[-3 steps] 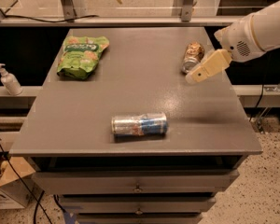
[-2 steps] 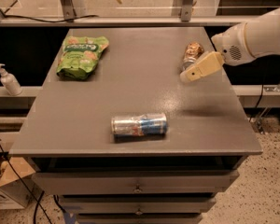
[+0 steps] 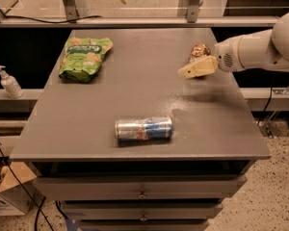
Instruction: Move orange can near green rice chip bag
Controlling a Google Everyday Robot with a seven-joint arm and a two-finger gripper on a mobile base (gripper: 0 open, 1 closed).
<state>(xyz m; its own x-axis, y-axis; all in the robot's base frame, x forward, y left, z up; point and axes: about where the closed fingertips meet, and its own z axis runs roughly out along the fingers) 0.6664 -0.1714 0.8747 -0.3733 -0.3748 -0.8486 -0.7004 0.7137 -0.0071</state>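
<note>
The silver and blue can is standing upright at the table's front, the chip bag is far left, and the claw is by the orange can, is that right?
No. The camera view shows the silver and blue can lying on its side, not upright. The rest holds: chip bag far left, claw by the orange can.

Over the last second the gripper (image 3: 187,71) has slid toward 9 o'clock across the far right part of the grey tabletop (image 3: 135,90). It began at about 5 o'clock of the orange can (image 3: 200,50). Now its tan tip reaches past the can to roughly 7 o'clock of it and covers the can's near end. The white arm (image 3: 260,49) behind it has dropped from a steep slant to nearly level. Its soft shadow (image 3: 202,100) on the tabletop has drifted toward 11 o'clock.
</note>
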